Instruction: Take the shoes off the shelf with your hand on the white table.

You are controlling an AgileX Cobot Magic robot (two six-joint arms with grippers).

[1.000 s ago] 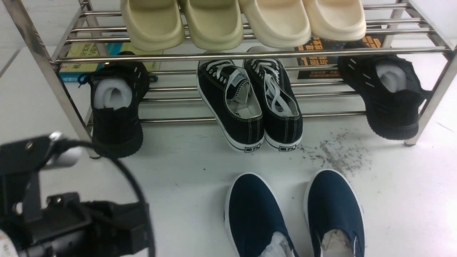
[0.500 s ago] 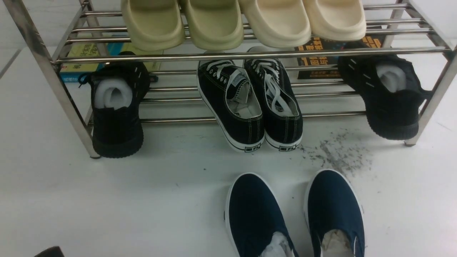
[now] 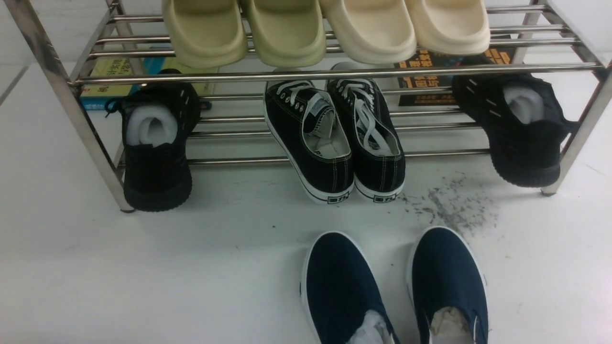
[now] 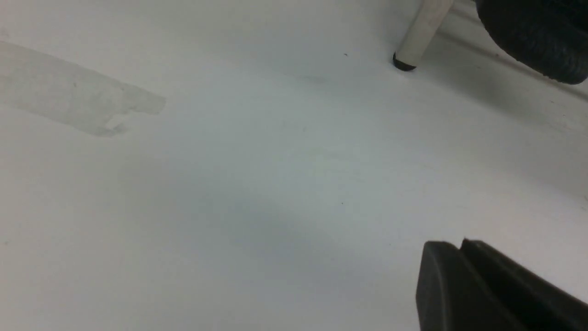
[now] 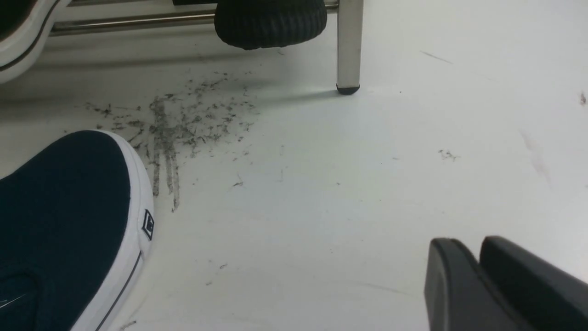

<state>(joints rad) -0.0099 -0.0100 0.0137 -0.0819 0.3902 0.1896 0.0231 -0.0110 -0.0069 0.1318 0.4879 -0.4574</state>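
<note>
My left gripper (image 4: 460,250) shows only in its wrist view. Its fingers lie together with nothing between them, low over bare table (image 3: 143,267), with a shelf leg (image 4: 415,37) off at about 1 o'clock from it. Neither arm appears in the front view.

In the front view, the steel shelf (image 3: 334,73) runs across 12 o'clock. On its lower tier a black knit shoe (image 3: 155,157) sits at 10 o'clock and the laced sneakers (image 3: 334,138) sit near centre. Pale slippers (image 3: 287,28) are on the tier above.

The navy slip-ons (image 3: 392,286) are off the shelf. They stand side by side on the table between 5 and 6 o'clock, toes towards the rack, clear of the sneakers' heels. Grey scuff streaks (image 3: 449,205) lie just beyond the right toe, and the second black knit shoe (image 3: 521,129) is at 2 o'clock.

My right gripper (image 5: 477,257) has its fingers close together and empty, with the nearer slip-on at roughly 9 o'clock from it, apart from it.

I judge the pair delivered, so the job now is a clean exit. I'd lift both arms straight up before swinging them home. I'd keep the right one from sweeping towards that slip-on's white sole, and the left away from the shelf leg, so nothing gets nudged.
</note>
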